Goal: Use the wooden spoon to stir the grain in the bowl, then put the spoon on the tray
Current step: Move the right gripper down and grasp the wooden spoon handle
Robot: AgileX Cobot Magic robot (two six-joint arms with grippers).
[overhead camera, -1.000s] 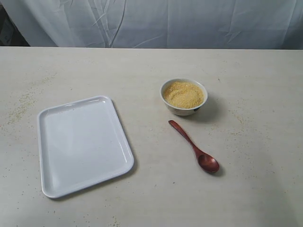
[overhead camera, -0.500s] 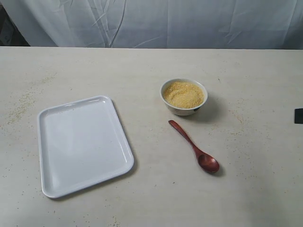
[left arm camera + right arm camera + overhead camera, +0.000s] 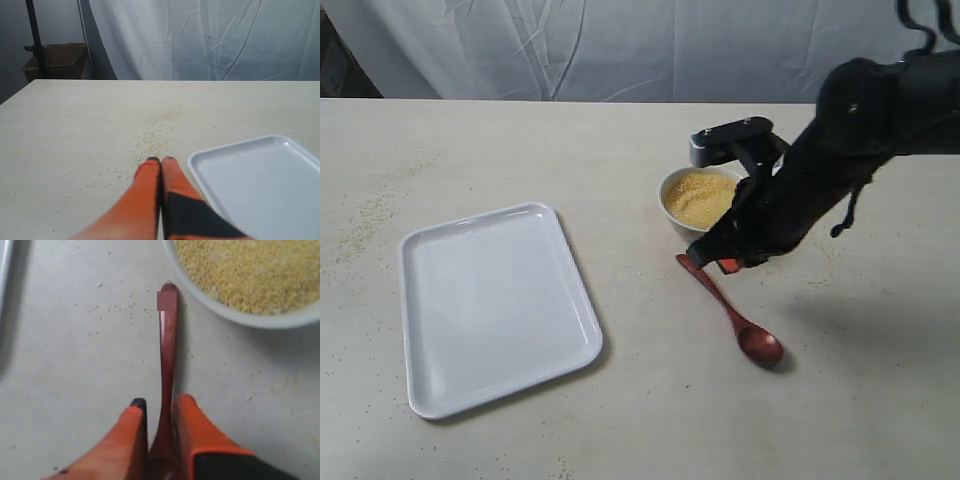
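Note:
The white bowl (image 3: pixel 674 214) holds a heap of golden grain (image 3: pixel 698 195); my right arm hides its far right side. In front of it the dark wooden spoon (image 3: pixel 745 325) lies flat on the table. My right gripper (image 3: pixel 720 263) is down over the handle. In the right wrist view the right gripper (image 3: pixel 161 402) is narrowly open astride the spoon (image 3: pixel 167 340): one finger is against the handle, and a strip of table shows at the other. The bowl (image 3: pixel 240 317) and grain (image 3: pixel 250 270) lie just past the handle's tip. The white tray (image 3: pixel 490 300) sits at the left. My left gripper (image 3: pixel 160 160) is shut and holds nothing, beside the tray (image 3: pixel 225 148).
Loose grains (image 3: pixel 155 142) are scattered on the table ahead of the left gripper. A cardboard box (image 3: pixel 55 60) stands beyond the table's far corner. White cloth hangs behind the table. The tray's edge (image 3: pixel 4 260) shows at the side of the right wrist view.
My right arm has swung in from the right edge and come down over the spoon's handle. Spoon, bowl and tray have not moved.

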